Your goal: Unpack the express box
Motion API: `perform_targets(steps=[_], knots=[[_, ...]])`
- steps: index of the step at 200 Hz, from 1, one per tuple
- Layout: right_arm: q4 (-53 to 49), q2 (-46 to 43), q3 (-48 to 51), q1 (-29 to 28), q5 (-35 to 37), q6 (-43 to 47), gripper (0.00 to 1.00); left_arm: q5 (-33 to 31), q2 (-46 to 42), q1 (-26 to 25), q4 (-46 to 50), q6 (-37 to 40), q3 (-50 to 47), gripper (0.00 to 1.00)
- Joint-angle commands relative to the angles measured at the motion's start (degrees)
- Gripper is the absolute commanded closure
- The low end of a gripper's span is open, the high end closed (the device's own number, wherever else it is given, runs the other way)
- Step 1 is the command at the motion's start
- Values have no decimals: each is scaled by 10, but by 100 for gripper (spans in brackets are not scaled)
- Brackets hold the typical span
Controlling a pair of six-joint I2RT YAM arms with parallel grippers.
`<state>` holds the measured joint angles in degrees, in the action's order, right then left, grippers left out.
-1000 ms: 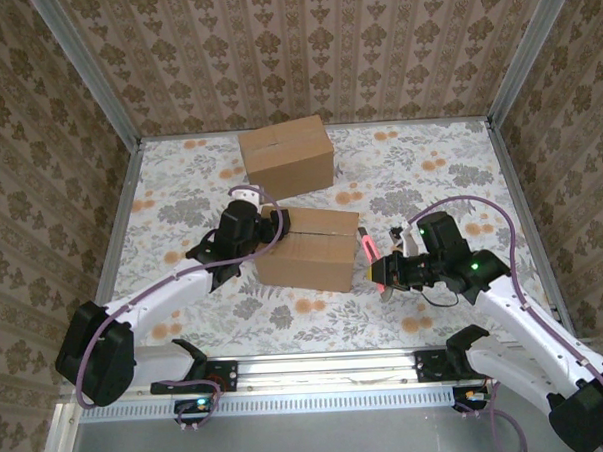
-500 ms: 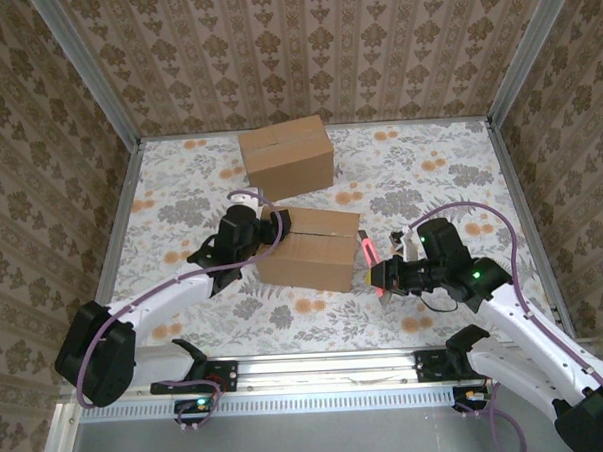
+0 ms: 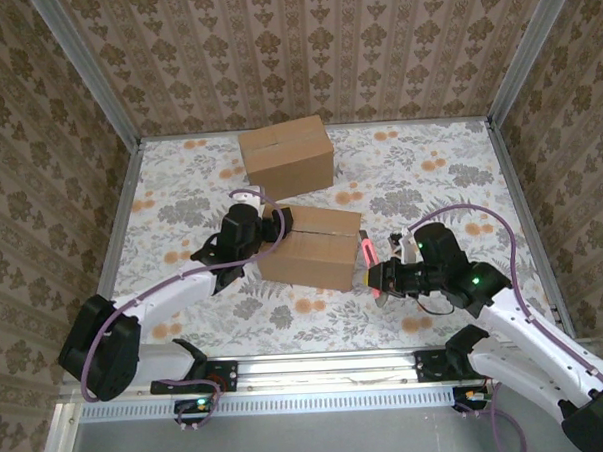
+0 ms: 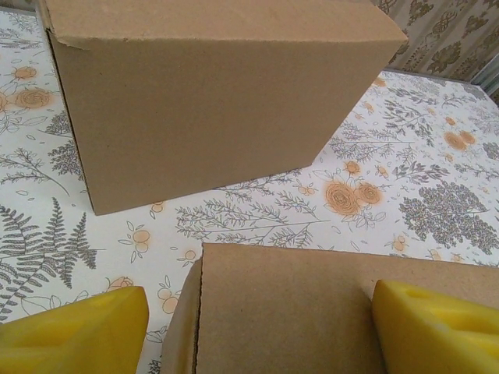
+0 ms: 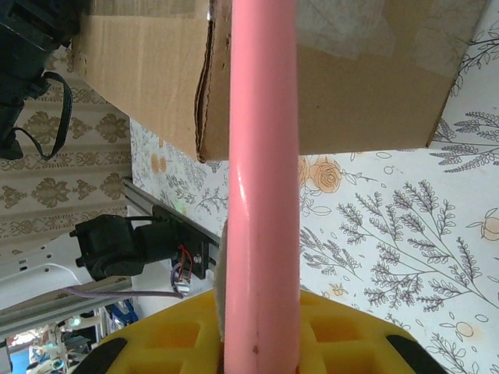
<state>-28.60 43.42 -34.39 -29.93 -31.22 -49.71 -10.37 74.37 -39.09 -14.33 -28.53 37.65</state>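
The express box (image 3: pixel 308 251) lies near the middle of the floral table (image 3: pixel 429 170), closed, with its long side running roughly left to right between my two arms. A second cardboard box (image 3: pixel 286 157) stands farther back, apart from it and also closed. My left gripper (image 3: pixel 275 227) is at the express box's far left corner with its jaws spread wide. From my left wrist I see the box (image 4: pixel 288 312) directly below. One yellow finger (image 4: pixel 74 331) sits just outside its left edge and the other (image 4: pixel 437 327) is over the top face, so nothing is pinched between them. The second box (image 4: pixel 210 93) rises just beyond, with a strip of table between the two. My right gripper (image 3: pixel 384 275) is just beside the express box's right end, clenched on a pink tool (image 3: pixel 367 251) that sticks out toward the box. From my right wrist, the pink tool (image 5: pixel 261 156) runs straight up from between my yellow pads (image 5: pixel 351 343). Its far end lies across the box's end face (image 5: pixel 366 86), close to a vertical corner edge. Pale tape (image 5: pixel 335 31) shows on that cardboard. I cannot tell whether the tool's tip touches the box.
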Motion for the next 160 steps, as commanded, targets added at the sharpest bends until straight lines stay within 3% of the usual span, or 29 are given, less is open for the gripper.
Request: perform_targets(steps=[1, 160], knots=[[13, -9, 13, -24, -32, -10, 100, 13, 64, -12, 161, -9, -50, 25], [32, -49, 32, -97, 21, -72, 100, 8, 66, -12, 164, -8, -49, 25]])
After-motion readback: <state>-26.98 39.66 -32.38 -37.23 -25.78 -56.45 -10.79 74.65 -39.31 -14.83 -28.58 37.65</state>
